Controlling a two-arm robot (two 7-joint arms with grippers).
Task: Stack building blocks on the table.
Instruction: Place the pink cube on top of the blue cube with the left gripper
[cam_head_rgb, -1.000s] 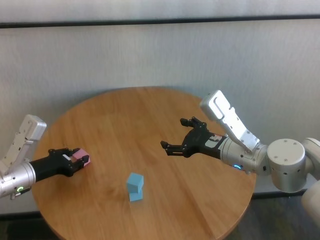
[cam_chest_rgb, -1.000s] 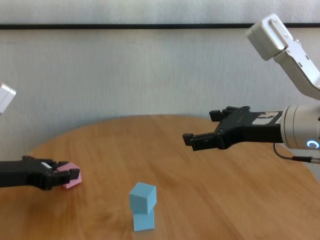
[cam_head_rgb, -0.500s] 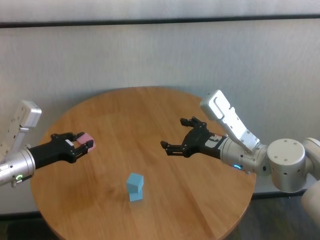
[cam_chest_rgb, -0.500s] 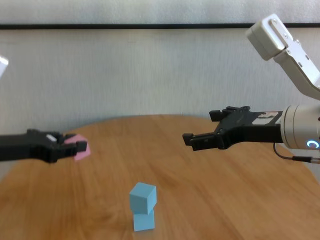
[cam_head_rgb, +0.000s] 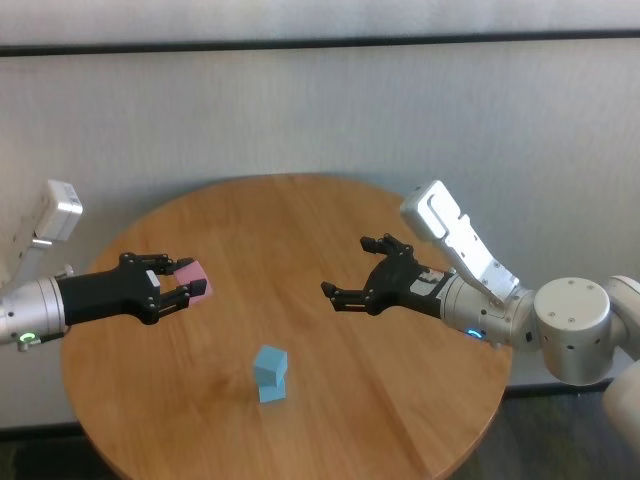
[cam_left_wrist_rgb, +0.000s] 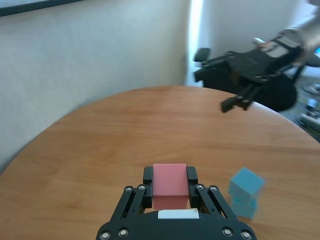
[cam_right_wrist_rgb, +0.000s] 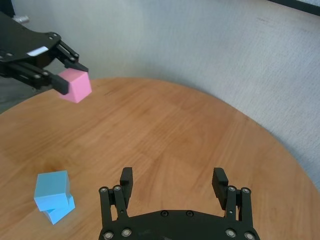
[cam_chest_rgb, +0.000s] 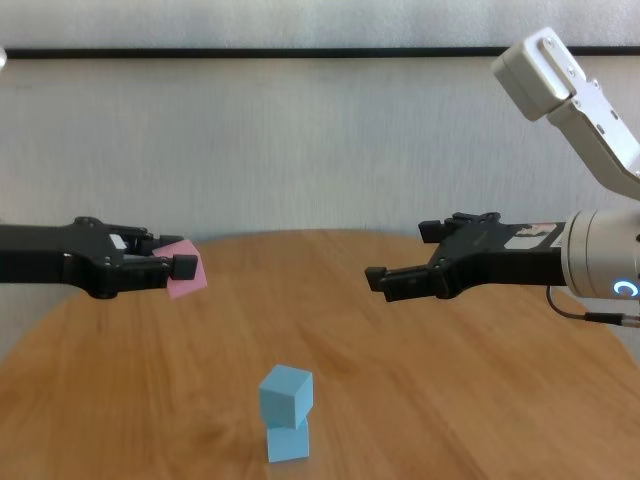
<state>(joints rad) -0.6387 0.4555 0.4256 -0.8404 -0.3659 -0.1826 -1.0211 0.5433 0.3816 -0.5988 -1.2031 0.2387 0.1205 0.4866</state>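
Pink cube (cam_head_rgb: 193, 281) sits clamped in the left tool (cam_head_rgb: 185, 287); right tool (cam_head_rgb: 357, 275) gapes apart.

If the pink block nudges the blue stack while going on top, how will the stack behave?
The stack probably tips easily: its upper cube sits twisted and offset on the lower one. The cubes look light and matte, so likely to slide rather than resist. The left gripper holds the pink block squarely, so it seems stiff.
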